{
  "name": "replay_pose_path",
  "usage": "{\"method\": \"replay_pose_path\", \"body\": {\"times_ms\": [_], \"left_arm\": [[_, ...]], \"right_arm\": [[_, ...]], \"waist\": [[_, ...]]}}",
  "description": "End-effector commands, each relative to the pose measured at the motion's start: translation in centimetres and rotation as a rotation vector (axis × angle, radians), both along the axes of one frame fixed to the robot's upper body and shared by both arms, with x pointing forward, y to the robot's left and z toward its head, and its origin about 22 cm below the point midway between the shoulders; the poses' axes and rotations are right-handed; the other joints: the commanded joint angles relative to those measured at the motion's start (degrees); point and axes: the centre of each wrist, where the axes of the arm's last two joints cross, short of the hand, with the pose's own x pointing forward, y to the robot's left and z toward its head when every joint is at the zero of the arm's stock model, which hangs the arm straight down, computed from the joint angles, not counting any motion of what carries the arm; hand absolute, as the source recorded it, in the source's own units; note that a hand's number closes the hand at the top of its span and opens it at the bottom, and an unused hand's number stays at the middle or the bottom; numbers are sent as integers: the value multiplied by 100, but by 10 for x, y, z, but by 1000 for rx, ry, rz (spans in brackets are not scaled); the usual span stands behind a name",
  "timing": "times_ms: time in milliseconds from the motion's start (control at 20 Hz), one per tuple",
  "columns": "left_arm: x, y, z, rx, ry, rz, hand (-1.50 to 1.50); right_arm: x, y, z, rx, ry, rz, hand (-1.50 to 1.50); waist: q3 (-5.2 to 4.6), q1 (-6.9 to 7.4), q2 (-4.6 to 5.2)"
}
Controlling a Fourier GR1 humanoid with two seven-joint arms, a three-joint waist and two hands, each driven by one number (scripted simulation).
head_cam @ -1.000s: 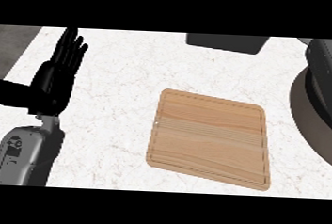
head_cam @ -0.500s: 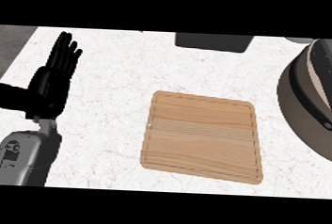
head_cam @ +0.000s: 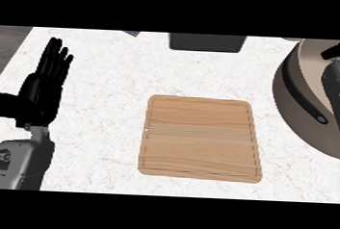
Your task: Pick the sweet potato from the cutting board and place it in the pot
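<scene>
— Surface, room?
— White marbled counter [head_cam: 101,113]; cutting board [head_cam: 200,139] at centre; pot [head_cam: 287,104] at right edge; dark box [head_cam: 207,42] at rear.
— Hands, sweet potato?
— Left hand [head_cam: 42,89] rests at left, fingers straight, side by side. Right hand [head_cam: 338,50] is over the pot, state cannot be told. The sweet potato is out of sight. The pot shows further into view than earlier.

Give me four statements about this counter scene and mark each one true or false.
1. The rectangular wooden cutting board has nothing on it. True.
2. The black left hand is curled into a fist. False: its fingers are straight and the hand is open.
3. The round brown pot sits at the view's left edge. False: it is at the right edge.
4. The left hand is clear of the board, over the white marbled counter. True.
</scene>
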Motion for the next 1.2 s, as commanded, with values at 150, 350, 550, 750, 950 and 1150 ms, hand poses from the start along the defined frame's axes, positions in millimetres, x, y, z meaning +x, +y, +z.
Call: {"method": "replay_pose_path", "body": {"times_ms": [150, 350, 550, 750, 950, 1150], "left_arm": [[7, 13, 5, 7, -1, 13, 0], [-8, 19, -10, 4, -5, 15, 0], [2, 0, -7, 7, 1, -4, 0], [-2, 6, 3, 4, -3, 2, 0], [-8, 11, -5, -11, -3, -22, 0], [4, -8, -12, -2, 6, -9, 0]], "right_arm": [[-21, -34, -25, 78, -140, -165, 150], [-39, -49, -54, 107, -123, -171, 150], [-49, -66, -73, 219, -49, -219, 150], [-51, -60, -80, 439, -245, -211, -150], [-73, -93, -101, 465, -252, -116, -150], [-60, -74, -94, 393, -301, 1, -150]], "waist": [[1, -76, -5], [-1, -55, -13], [4, -26, 16], [12, -13, -6], [15, 54, 38], [10, 39, 43]]}}
